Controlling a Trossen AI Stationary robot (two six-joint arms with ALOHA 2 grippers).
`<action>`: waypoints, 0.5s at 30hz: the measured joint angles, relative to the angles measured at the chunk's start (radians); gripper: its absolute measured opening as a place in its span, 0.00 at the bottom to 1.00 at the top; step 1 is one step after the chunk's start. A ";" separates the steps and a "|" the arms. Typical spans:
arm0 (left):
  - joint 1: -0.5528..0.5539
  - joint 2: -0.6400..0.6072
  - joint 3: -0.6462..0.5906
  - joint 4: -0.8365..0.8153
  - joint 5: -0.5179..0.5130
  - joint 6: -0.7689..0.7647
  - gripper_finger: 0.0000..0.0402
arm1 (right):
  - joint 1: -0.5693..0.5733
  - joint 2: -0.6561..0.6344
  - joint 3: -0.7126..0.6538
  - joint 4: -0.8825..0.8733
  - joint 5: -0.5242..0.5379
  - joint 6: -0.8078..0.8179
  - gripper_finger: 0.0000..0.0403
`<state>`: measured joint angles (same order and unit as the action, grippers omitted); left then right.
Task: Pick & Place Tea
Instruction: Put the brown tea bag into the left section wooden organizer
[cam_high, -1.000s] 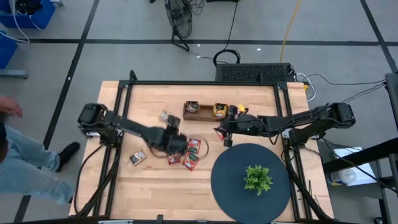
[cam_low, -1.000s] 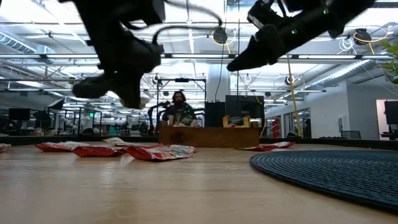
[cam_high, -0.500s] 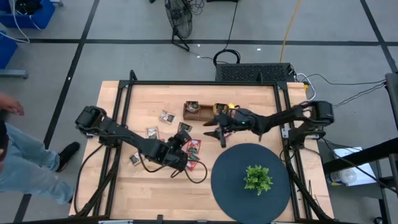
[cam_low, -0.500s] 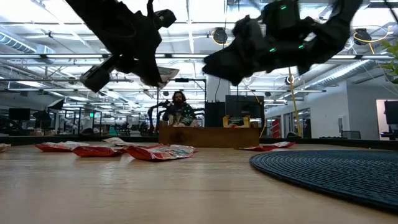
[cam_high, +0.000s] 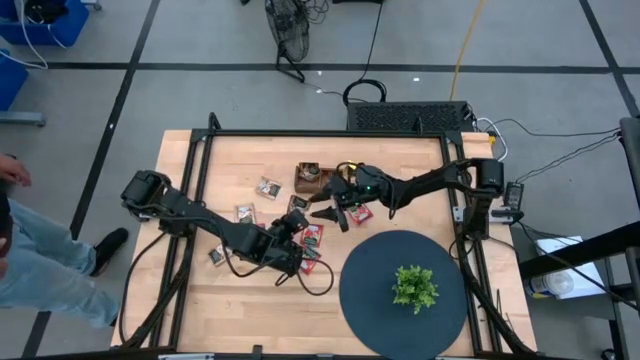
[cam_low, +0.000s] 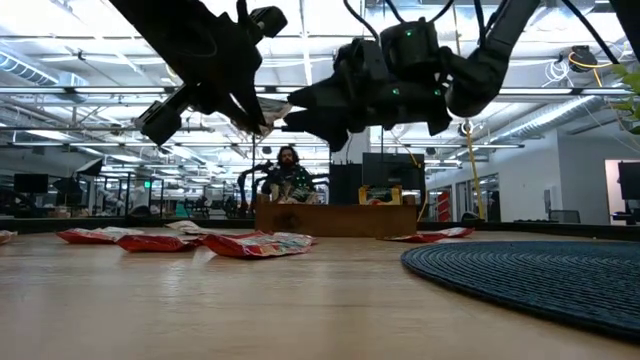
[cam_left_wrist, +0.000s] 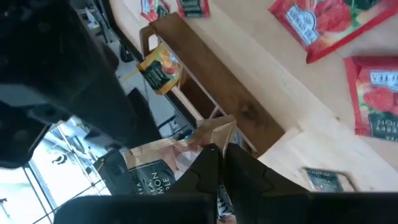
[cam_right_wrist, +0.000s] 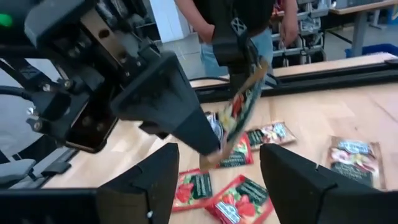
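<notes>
The left gripper (cam_low: 262, 118) is clamped on a tea sachet (cam_right_wrist: 244, 107), held edge-up in the air above the middle of the worktop (cam_high: 230, 160). Directly facing it from the right, the right gripper (cam_right_wrist: 219, 163) has its fingers spread apart, the sachet standing just ahead of its gap, so a handover looks likely.

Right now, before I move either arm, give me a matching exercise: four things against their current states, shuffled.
1. left gripper
2. right gripper
3. plant
4. wooden tray

A. standing on the dark mat
B. open, empty
C. has an orange sachet inside
D. shut on a tea sachet

Pairs: 1-D, 2-B, 3-A, 4-C.
</notes>
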<state>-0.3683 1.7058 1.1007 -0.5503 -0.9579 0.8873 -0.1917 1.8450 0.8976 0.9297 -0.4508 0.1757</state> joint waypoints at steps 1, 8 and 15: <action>0.000 0.000 0.000 0.004 0.009 0.001 0.06 | 0.000 0.000 0.003 0.000 -0.001 0.000 0.51; -0.001 0.000 0.000 0.040 0.014 0.011 0.03 | 0.000 0.000 0.038 -0.021 -0.030 -0.005 0.50; -0.007 -0.001 0.000 0.081 0.016 0.049 0.03 | -0.004 0.000 0.056 -0.065 -0.026 -0.025 0.45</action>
<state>-0.3756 1.7050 1.1011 -0.4697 -0.9414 0.9367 -0.1956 1.8450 0.9539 0.8643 -0.4766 0.1511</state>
